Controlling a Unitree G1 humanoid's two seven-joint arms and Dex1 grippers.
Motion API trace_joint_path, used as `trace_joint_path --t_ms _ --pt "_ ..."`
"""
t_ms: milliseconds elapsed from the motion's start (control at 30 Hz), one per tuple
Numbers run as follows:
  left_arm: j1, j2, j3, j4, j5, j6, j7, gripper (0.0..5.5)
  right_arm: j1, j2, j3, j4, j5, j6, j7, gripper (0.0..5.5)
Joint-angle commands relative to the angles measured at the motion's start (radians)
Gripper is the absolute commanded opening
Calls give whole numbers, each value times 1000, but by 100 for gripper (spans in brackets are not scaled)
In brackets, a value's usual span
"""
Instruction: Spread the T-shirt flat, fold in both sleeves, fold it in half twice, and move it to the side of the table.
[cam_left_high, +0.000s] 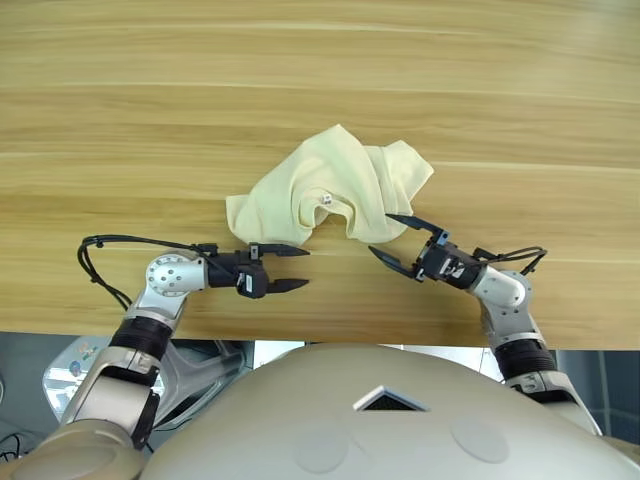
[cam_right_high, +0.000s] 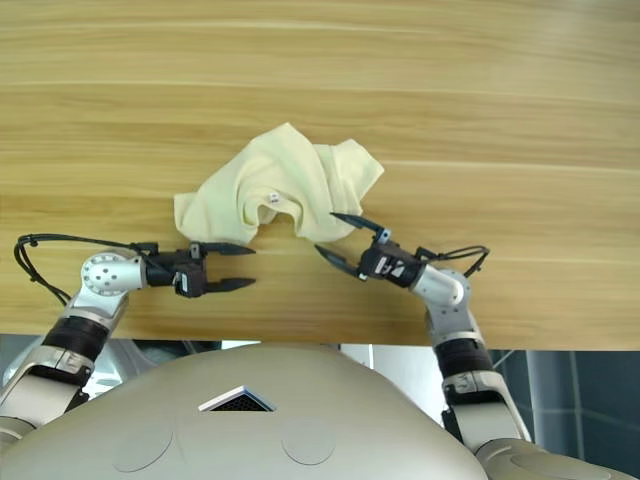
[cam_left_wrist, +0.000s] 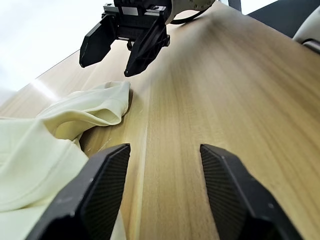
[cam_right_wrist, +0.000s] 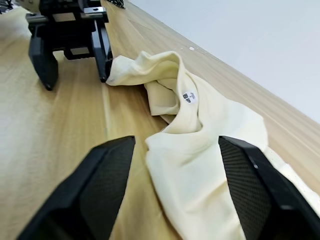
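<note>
A pale yellow T-shirt (cam_left_high: 330, 185) lies crumpled in a heap on the wooden table (cam_left_high: 320, 70), its collar with a small label (cam_right_wrist: 187, 95) facing the near edge. My left gripper (cam_left_high: 303, 268) hovers open just off the shirt's near left corner, its fingers empty. On the other side my right gripper (cam_left_high: 380, 233) is open at the shirt's near right edge, one finger close to the cloth. From the right wrist view the shirt (cam_right_wrist: 200, 150) spreads between and beyond the open fingers. The left wrist view looks along the shirt's edge (cam_left_wrist: 90, 110) toward the right gripper (cam_left_wrist: 125, 45).
The table's front edge (cam_left_high: 330, 343) runs close behind both grippers. Bare wood stretches far to the back and to both sides of the shirt.
</note>
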Motion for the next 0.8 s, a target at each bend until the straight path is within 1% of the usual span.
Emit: trace_joint_path --t_ms 33,233,433,600,667,800 --pt "-15 24 -3 17 54 -11 54 259 -9 -32 26 18 -10 -17 -9 308" --pt "0 44 -19 -18 16 -26 85 259 -22 -42 50 53 -45 -41 -41 308" --pt "40 70 -46 -94 -103 -31 64 259 -35 -45 60 91 -102 -55 -98 308" --pt "98 125 -67 -258 -216 -29 56 259 -53 -46 73 126 -155 -50 -155 308" --pt "97 129 -50 -257 -194 -22 71 259 -55 -48 76 127 -163 -48 -169 308" --pt "74 114 3 -171 -20 1 155 259 -54 -51 85 126 -176 -46 -190 308"
